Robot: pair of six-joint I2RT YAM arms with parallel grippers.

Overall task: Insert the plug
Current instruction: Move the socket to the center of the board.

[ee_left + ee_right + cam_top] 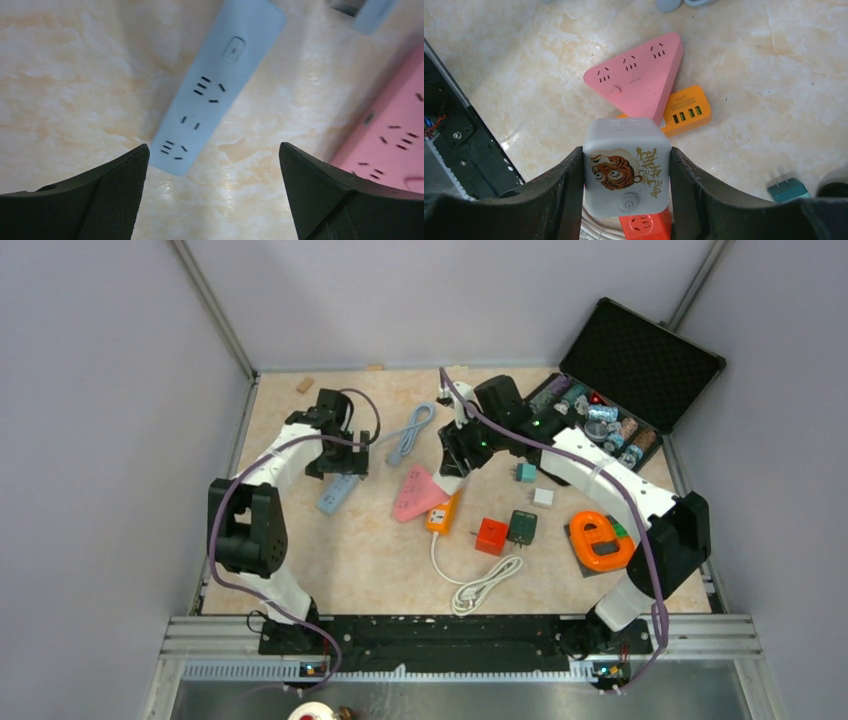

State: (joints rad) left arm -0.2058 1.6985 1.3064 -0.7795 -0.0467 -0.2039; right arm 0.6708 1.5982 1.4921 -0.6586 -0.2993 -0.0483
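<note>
My right gripper (pixel 625 150) is shut on a white cube plug (pixel 626 165) with a tiger picture and a power button, held above the table; its prongs are hidden. Just beyond and below it lies a pink triangular power strip (pixel 639 80), sockets facing up. In the top view the right gripper (pixel 455 455) hangs over that pink strip (pixel 415 495). My left gripper (pixel 214 146) is open, with nothing between its fingers, just above a light blue power strip (pixel 215 90) that lies flat on the table. The top view shows the left gripper (pixel 335 465) beside this blue strip (pixel 337 495).
An orange USB strip (pixel 684 115) lies partly under the pink one. A red cube socket (pixel 491 536), a dark green adapter (pixel 521 527), a teal plug (pixel 525 472), a coiled white cable (pixel 485 590) and a blue cable (pixel 410 435) lie around. An open black case (pixel 620 390) stands at the back right.
</note>
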